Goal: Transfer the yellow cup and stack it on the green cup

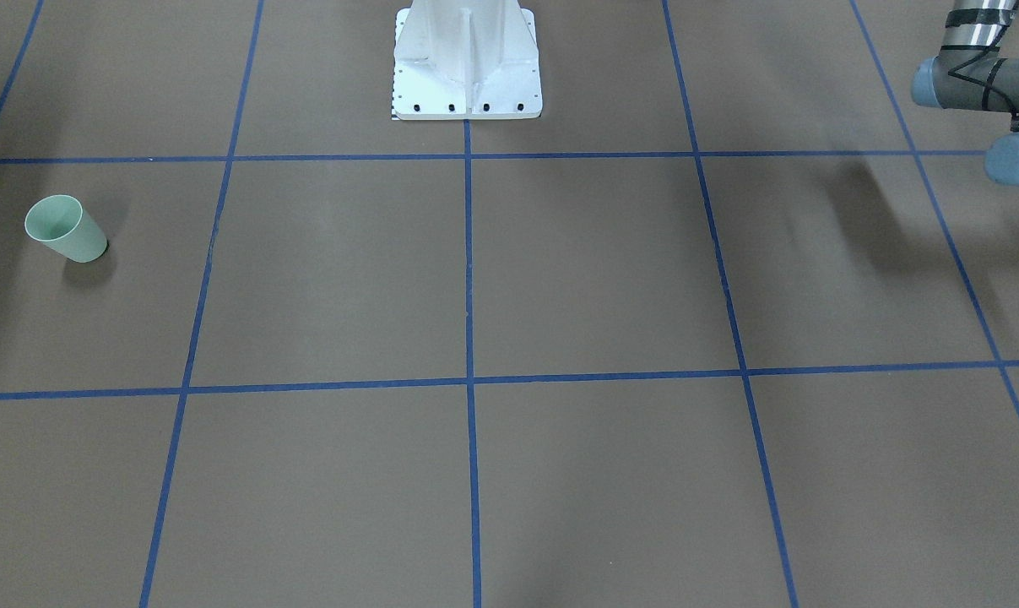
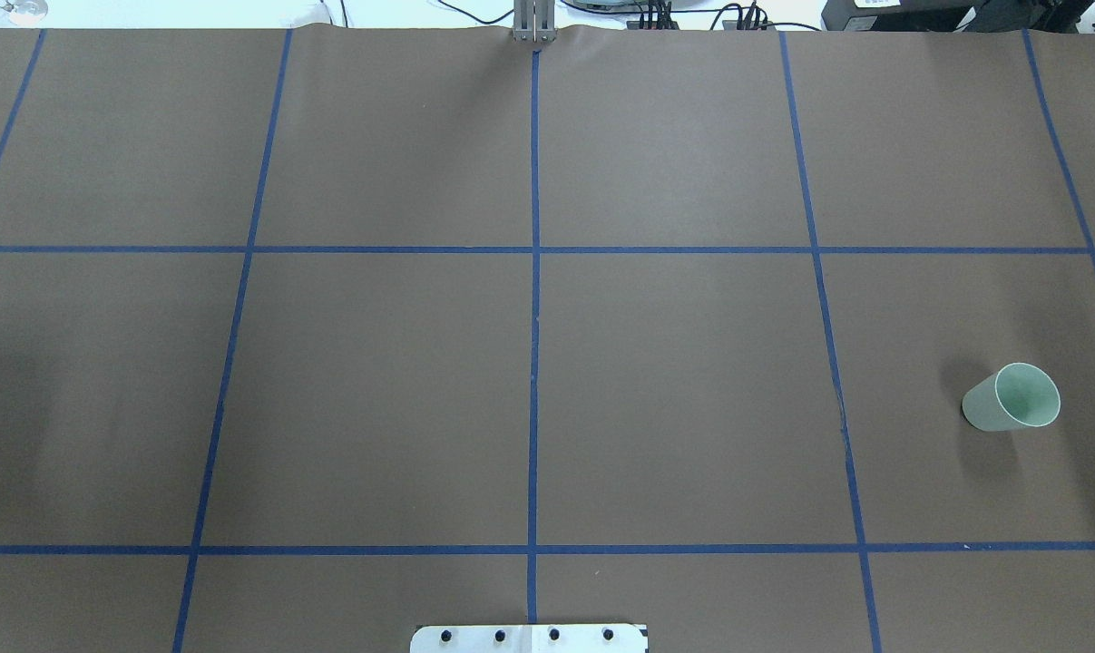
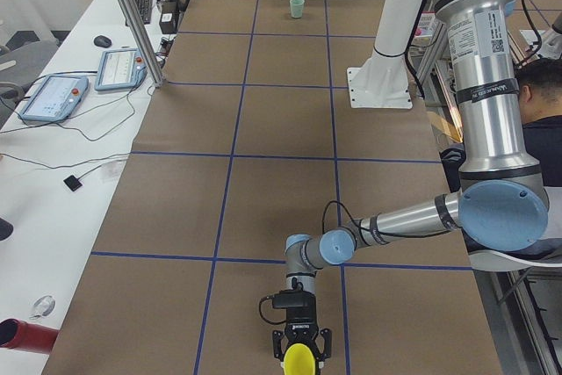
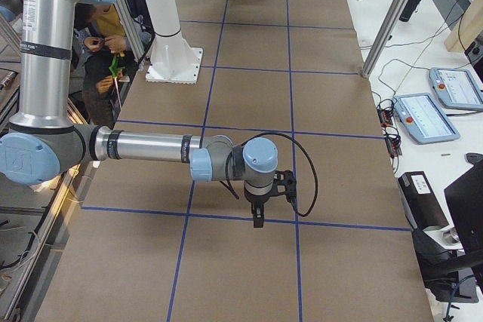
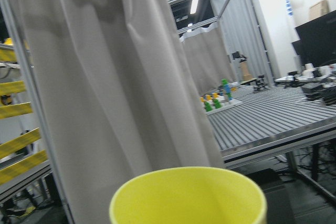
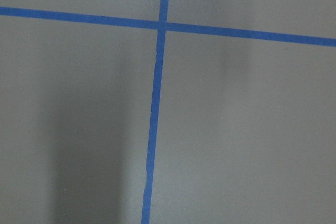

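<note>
Well apart: yellow cup (image 3: 299, 359) near table's (image 2: 674, 381) left end, green cup (image 2: 1010, 399) right.

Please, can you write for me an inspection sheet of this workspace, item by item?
Surface: brown table, blue tape grid.
Job's things: green cup upright at the robot's right end; yellow cup at the left hand, at the opposite end.
Clutter: nothing seen.
Grippers: left hand at yellow cup, right hand above bare table; left closed on the cup, right open or shut cannot be told.
Cables: black cable loops at the right wrist.
Surroundings: bench with control tablets; seated person beside robot.
</note>
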Tool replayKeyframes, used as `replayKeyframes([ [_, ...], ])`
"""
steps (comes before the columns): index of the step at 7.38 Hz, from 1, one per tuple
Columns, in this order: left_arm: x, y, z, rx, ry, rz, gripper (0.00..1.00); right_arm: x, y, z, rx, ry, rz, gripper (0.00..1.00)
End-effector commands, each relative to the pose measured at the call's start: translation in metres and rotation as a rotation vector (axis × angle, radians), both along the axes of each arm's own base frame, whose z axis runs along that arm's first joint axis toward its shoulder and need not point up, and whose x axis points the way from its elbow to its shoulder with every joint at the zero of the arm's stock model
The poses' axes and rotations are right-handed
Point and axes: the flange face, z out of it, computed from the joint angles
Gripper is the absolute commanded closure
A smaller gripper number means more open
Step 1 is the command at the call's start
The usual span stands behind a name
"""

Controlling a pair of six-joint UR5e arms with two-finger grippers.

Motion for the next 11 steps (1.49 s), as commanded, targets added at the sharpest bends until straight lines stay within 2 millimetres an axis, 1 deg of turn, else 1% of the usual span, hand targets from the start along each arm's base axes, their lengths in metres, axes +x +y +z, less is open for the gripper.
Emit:
replayKeyframes([
  [1,0.0,-0.021,-0.017,0.132,0.027,0.141,0.72,0.0,0.0,0.0,0.024,-0.002,0.0,0.0],
  [2,0.0,-0.028,-0.024,0.18,0.044,0.193,0.72,0.0,0.0,0.0,0.025,-0.002,-0.001,0.0],
  [3,-0.007,-0.028,-0.028,0.208,0.069,0.245,0.72,0.0,0.002,0.001,0.022,-0.002,-0.001,0.0],
  [4,-0.01,-0.025,-0.039,0.283,0.122,0.348,0.72,0.0,0.002,0.0,0.025,-0.002,-0.001,0.0],
  [6,-0.014,-0.02,-0.046,0.41,0.159,0.581,0.72,0.0,0.002,0.0,0.025,-0.002,-0.001,0.0],
  [7,-0.012,-0.023,-0.06,0.477,0.159,0.666,0.73,0.001,0.003,0.001,0.022,-0.002,0.0,0.0],
  [8,-0.009,-0.022,-0.072,0.529,0.18,0.751,0.78,0.001,0.002,0.001,0.024,-0.002,0.0,0.0],
  [9,-0.005,-0.021,-0.089,0.603,0.2,0.859,0.8,0.0,0.002,0.001,0.022,-0.002,-0.001,0.0],
  [10,-0.006,-0.016,-0.107,0.719,0.233,0.941,0.84,0.001,0.003,0.002,0.019,-0.002,0.0,0.0],
  [11,-0.011,-0.012,-0.123,0.808,0.244,1.039,0.84,0.001,0.003,0.002,0.019,-0.002,0.0,0.0],
])
